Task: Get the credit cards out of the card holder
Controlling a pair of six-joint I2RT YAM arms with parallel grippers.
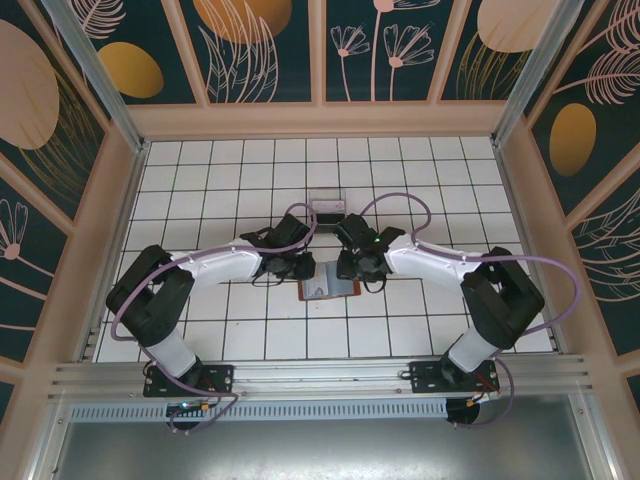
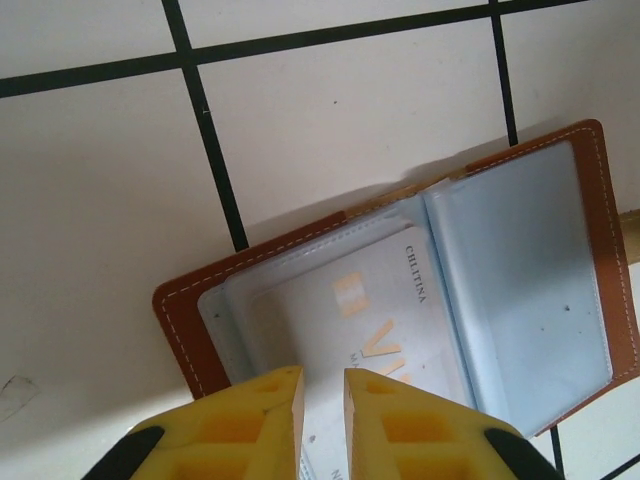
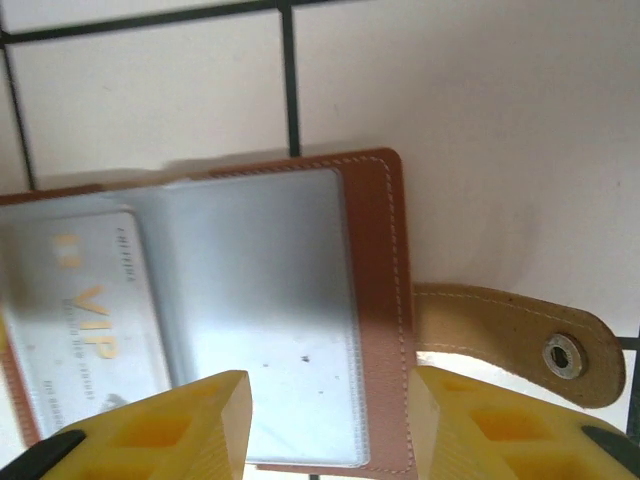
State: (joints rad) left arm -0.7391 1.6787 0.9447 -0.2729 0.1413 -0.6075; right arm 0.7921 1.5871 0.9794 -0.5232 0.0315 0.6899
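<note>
Card holder point(image 2: 530, 285), stitched brown leather, open; left gripper point(image 2: 323, 388) a slit over credit card point(image 2: 365, 315) (hold unclear), right gripper point(image 3: 330, 388) wide.

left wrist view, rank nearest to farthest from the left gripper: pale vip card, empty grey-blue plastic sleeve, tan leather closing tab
1. Pale VIP card, just ahead of the left gripper.
2. Empty grey-blue plastic sleeve, off to the right.
3. Tan leather closing tab, a sliver at the far right edge.
</note>
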